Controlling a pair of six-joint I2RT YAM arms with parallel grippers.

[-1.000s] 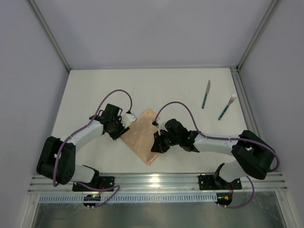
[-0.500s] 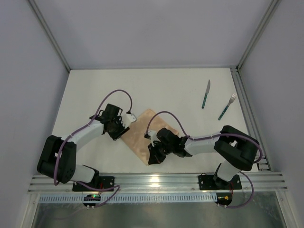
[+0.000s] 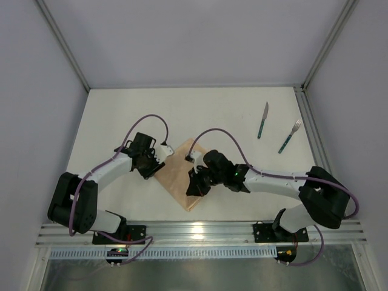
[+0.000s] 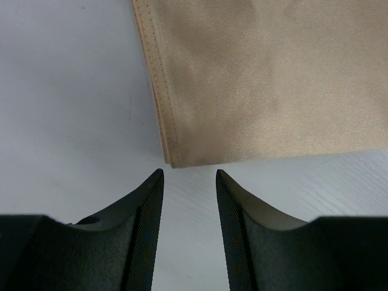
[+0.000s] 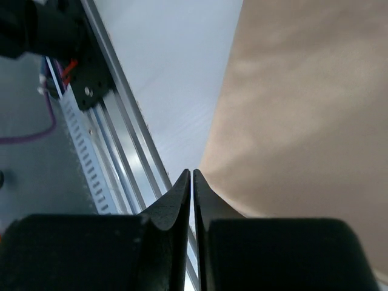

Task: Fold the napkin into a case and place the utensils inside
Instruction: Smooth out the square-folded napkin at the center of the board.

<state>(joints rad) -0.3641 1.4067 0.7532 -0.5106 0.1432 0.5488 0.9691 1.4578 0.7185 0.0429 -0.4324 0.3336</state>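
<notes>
Top external shows the napkin (image 3: 177, 168) as a folded, roughly square piece lying slantwise on the worktop (image 3: 182, 115), between the two arms and near their bases. The knife (image 3: 262, 120) and fork (image 3: 289, 136) lie at the far right, well apart from the cloth and not touching each other.

The left pincer (image 3: 159, 159) sits at the napkin's left edge. In the left wrist view its fingers (image 4: 148, 203) are apart, and a corner of the napkin (image 4: 273, 79) lies just ahead of the gap, not between them. The right pincer (image 3: 194, 185) is over the napkin's right side. In the right wrist view its fingers (image 5: 180, 194) are pressed together with no cloth visible between them, and the napkin (image 5: 303, 121) is a blur just beside the tips.

The cloth looks thin, light and limp, with a slight sheen, so I judge it will sag, slip and let its layers slide apart if dragged. The stitched corner, where the layers stack, looks the firmest place to pinch, with the fingers kept low against the worktop. The utensils look stiff and slim and lie flat, so the teal handles, taken across their width, look like the better hold than the slick metal ends.
</notes>
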